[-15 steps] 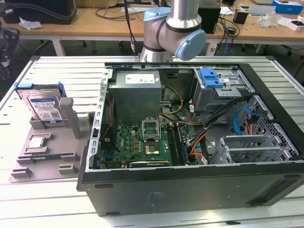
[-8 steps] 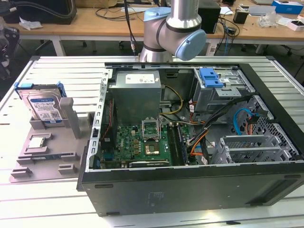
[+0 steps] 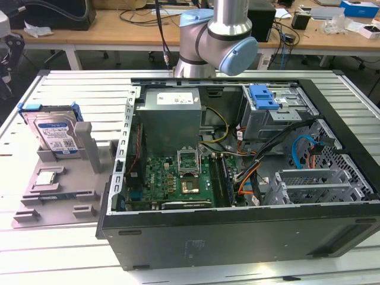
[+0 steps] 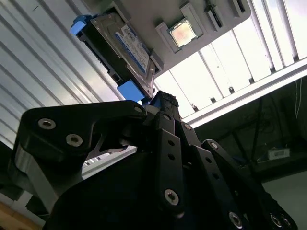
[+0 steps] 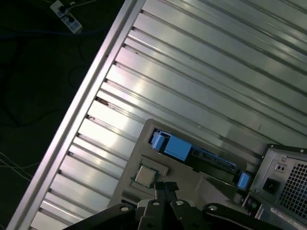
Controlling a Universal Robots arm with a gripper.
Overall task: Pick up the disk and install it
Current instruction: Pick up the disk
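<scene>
Gripper [image 4: 163, 98]: fingertips pressed together, nothing between them, hanging above the slatted table [image 5: 192, 57]. Disk [image 4: 125, 44] lies ahead of the tips, apart from them. It stands on edge in the grey holder [image 3: 77, 193], and its long axis seems to run level along the holder's rear. Beyond, at the exterior view's right, sits the open computer case [image 3: 237, 237].

A: What does the arm [image 3: 228, 24] look like?
B: A shiny silver tube with fat joints and round pale-blue caps [image 3: 237, 56].
A: And the gripper [image 4: 161, 100]?
B: Black bars, with little silver screws [image 4: 171, 195] in them.
</scene>
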